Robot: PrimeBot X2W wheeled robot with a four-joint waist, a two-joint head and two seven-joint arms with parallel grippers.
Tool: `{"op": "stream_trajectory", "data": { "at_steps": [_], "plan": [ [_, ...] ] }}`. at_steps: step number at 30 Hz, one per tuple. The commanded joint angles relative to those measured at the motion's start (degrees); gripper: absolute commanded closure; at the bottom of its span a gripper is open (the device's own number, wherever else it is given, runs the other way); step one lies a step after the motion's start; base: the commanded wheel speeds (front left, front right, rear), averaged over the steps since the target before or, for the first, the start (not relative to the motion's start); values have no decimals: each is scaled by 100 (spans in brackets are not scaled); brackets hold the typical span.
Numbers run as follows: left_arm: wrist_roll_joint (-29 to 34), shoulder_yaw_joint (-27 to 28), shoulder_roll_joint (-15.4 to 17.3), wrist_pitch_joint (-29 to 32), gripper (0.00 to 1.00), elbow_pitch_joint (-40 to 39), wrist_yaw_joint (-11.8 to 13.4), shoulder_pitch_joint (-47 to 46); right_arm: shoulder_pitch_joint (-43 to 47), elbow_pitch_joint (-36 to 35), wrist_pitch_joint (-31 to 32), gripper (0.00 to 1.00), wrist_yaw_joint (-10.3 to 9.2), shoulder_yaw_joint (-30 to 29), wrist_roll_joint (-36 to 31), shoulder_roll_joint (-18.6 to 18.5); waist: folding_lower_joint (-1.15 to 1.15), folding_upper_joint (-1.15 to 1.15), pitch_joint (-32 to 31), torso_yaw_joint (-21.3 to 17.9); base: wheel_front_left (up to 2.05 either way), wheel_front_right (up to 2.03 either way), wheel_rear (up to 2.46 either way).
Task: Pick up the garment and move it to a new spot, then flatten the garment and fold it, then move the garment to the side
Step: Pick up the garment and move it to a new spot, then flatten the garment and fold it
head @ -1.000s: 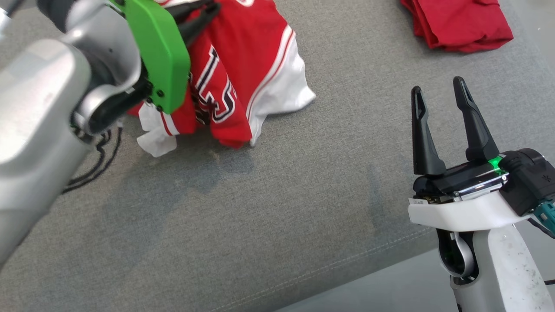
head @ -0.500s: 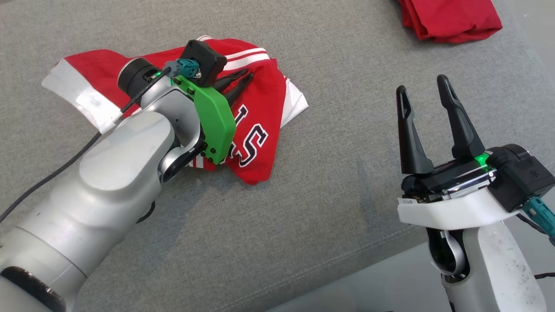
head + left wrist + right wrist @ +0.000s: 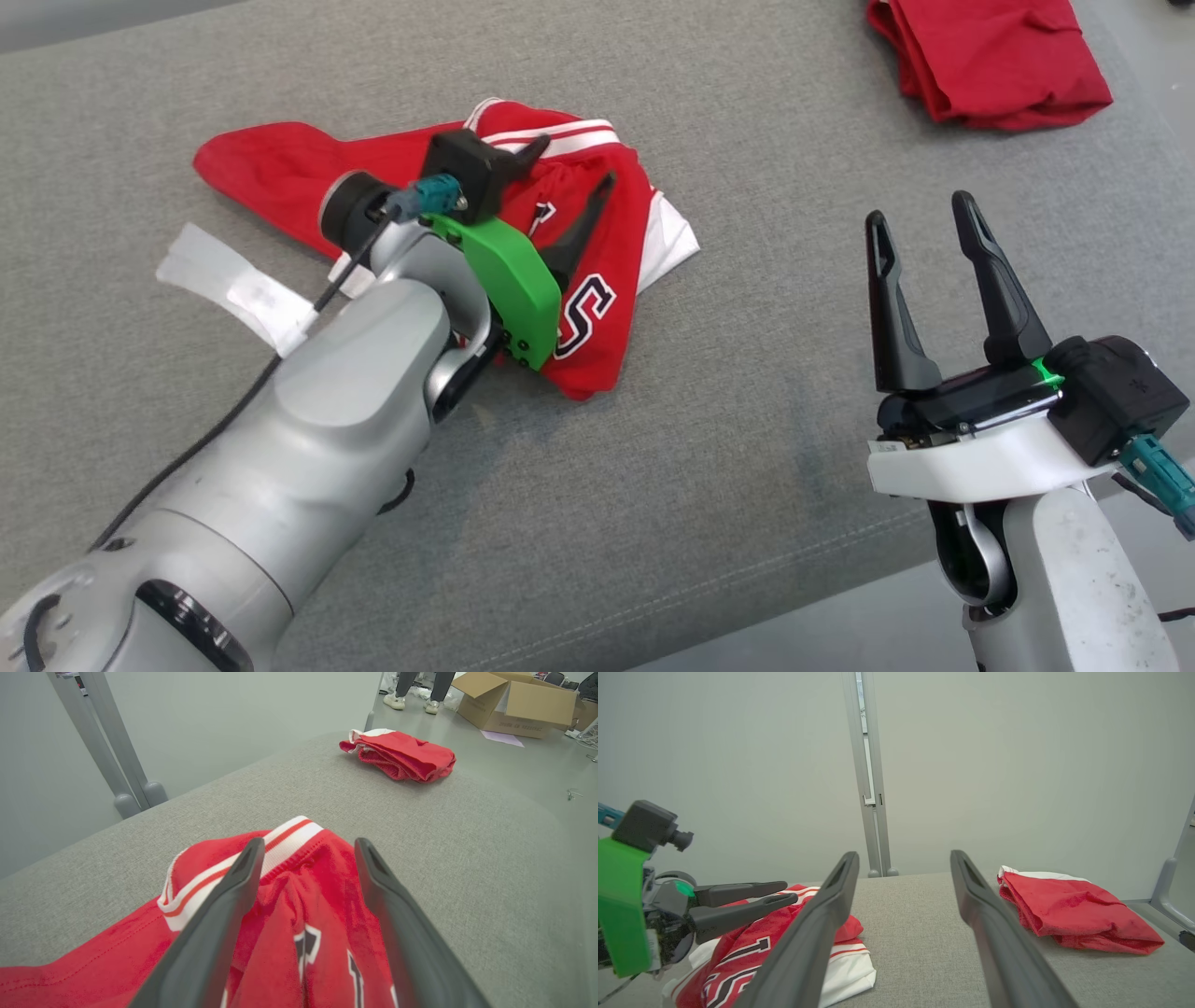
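1. Head view: the left gripper (image 3: pixel 575 161) stands wide open and holds nothing, its fingers spread over the garment (image 3: pixel 621 238). The garment lies crumpled on the grey counter (image 3: pixel 747 439), left of centre. The right gripper (image 3: pixel 919 209) is also wide open and empty, well apart at the lower right. A second red garment (image 3: pixel 994 56) lies folded at the far right corner. The move looks done, so flattening is probably the step in hand.
2. Left wrist view: the left gripper (image 3: pixel 309 842) straddles a raised fold of the garment (image 3: pixel 299 900), beside the striped band (image 3: pixel 285 842). To flatten well, lift clear first. Then take one layer at an edge, not this bunched ridge, or the folds will travel with the pull.
3. Right wrist view: the right gripper (image 3: pixel 903 855) points between the two red heaps. The left gripper (image 3: pixel 789 891) hovers over the garment (image 3: pixel 724 956), whose white panel faces this side. Bring the right arm to that near edge and pull outward against the left arm's hold, low and slow. Keep away from the folded garment (image 3: pixel 1069 910).
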Motion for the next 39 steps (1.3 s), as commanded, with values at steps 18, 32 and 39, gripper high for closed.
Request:
{"op": "stream_trajectory", "data": {
  "at_steps": [18, 32, 39],
  "plan": [
    [-444, 1186, 626, -473, 0, -534, 774, 1675, 318, 64, 161, 0, -3, -48, -156, -14, 0, -1, -690, 784, 0, 0, 0],
    [-695, 1461, 414, -471, 0, 524, 442, 1578, 183, -155, 224, 0, -3, -126, -262, -13, 0, -1, -162, 308, 0, 0, 0],
    [-736, 1491, 274, -459, 0, 1110, 290, 1322, 115, -181, 182, 0, -3, -109, -241, -13, 0, -1, 14, 215, 0, 0, 0]
  ]
}}
